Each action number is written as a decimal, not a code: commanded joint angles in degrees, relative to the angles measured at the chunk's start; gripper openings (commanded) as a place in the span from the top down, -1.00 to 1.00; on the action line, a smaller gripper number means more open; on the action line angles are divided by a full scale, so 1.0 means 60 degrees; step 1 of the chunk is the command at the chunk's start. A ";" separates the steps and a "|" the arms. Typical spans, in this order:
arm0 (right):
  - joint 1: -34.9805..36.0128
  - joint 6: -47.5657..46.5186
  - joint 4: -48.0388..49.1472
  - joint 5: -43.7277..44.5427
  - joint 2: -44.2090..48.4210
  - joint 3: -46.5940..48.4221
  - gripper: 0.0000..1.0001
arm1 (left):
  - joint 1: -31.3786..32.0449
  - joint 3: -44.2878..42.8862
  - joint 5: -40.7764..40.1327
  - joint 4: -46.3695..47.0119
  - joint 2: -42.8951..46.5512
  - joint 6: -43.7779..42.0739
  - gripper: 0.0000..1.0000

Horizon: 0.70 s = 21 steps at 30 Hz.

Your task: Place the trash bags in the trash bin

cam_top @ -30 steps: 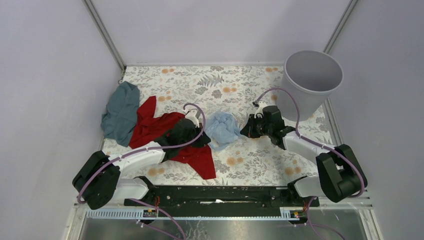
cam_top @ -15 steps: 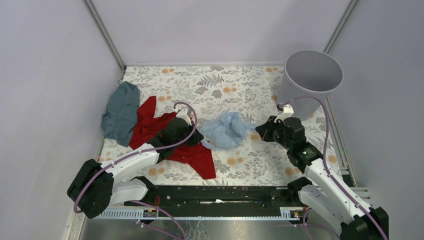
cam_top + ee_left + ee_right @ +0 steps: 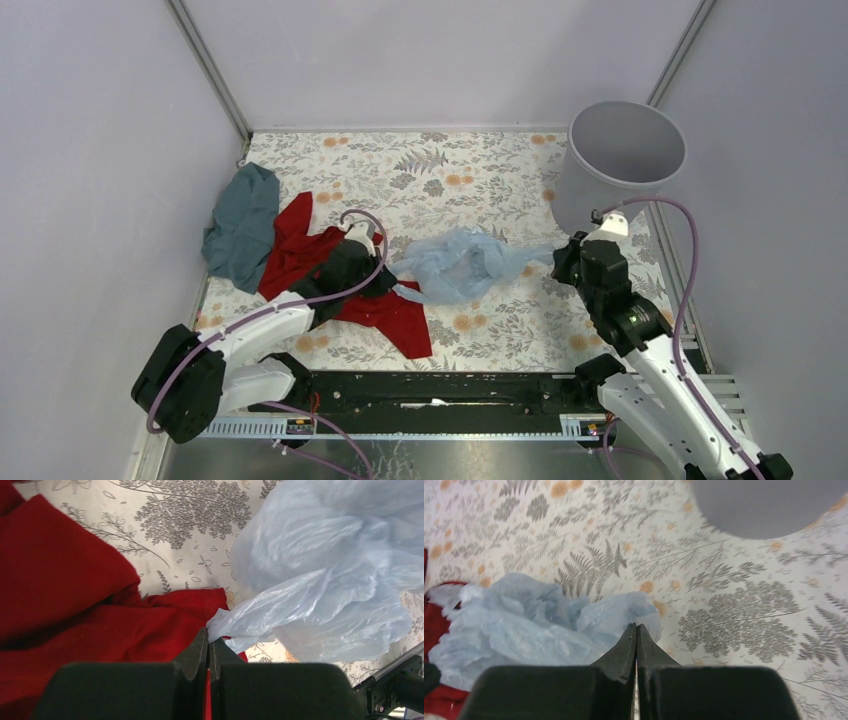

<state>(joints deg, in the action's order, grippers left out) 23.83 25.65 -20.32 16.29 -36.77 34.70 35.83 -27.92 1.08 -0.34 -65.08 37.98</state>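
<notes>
The trash bag is a wrinkly pale blue film, pulled out lengthwise over the floral table between my two grippers. My left gripper is shut on the bag's left corner, above the red cloth. In the left wrist view the closed jaws pinch a twisted tip of the bag. My right gripper is shut on the bag's right edge, just in front of the trash bin. Seen from the right wrist, the fingertips meet on the film, and the bin's grey wall stands beyond.
A red cloth lies crumpled under and left of my left gripper. A teal-grey cloth lies beside it at the table's left edge. The bin stands upright in the back right corner, close to the walls.
My right gripper has closed on the bag's edge and drawn it right toward the bin, stretching the crumpled bag out. My left gripper has shifted slightly left, still holding its corner.
</notes>
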 commanded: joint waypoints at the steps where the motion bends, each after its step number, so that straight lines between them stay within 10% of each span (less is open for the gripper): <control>1: -0.0047 -0.0163 -0.0421 0.1819 0.0588 0.0571 1.00 | -0.0208 0.0209 -0.0593 0.0071 0.0745 -0.0147 1.00; 14: -0.0048 0.0591 -0.1193 0.3545 0.1671 0.0676 1.00 | -0.0390 0.0743 -0.0681 -0.0129 0.2375 0.0629 1.00; 21: -0.0050 -0.0051 0.0628 -0.1903 0.0883 -0.0104 0.96 | -0.0392 0.0849 0.1801 0.1579 0.1837 0.1437 1.00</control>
<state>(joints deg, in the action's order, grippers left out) 23.73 26.94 -23.24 24.84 -25.78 35.97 33.69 -23.49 2.81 1.41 -51.35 43.27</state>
